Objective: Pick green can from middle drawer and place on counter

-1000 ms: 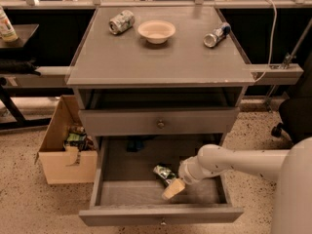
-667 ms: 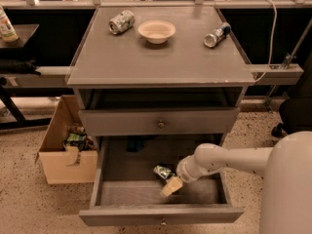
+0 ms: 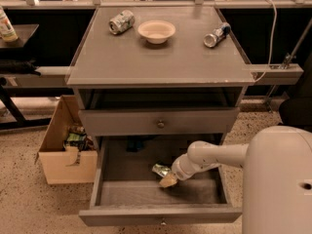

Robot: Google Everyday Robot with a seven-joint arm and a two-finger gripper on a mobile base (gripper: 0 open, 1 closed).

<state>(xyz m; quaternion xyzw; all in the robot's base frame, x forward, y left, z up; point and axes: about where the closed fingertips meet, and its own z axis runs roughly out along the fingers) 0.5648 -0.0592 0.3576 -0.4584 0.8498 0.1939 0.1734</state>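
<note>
The green can [image 3: 160, 169] lies on its side on the floor of the open middle drawer [image 3: 141, 193], near the centre. My gripper [image 3: 168, 180] reaches down into the drawer from the right on a white arm and sits right against the can's near right side. The can is partly hidden by the gripper. The counter [image 3: 161, 57] is the wide grey top of the cabinet above.
On the counter stand a pale silvery can [image 3: 121, 21] at the back left, a white bowl [image 3: 156, 30] and a slim silver-and-blue can [image 3: 216, 35] at the back right. A shut drawer front [image 3: 159, 122] overhangs the open drawer. A cardboard box [image 3: 66, 152] stands on the floor at left.
My gripper has moved a little to the left and further into the drawer, closer against the green can. The can has barely shifted.
</note>
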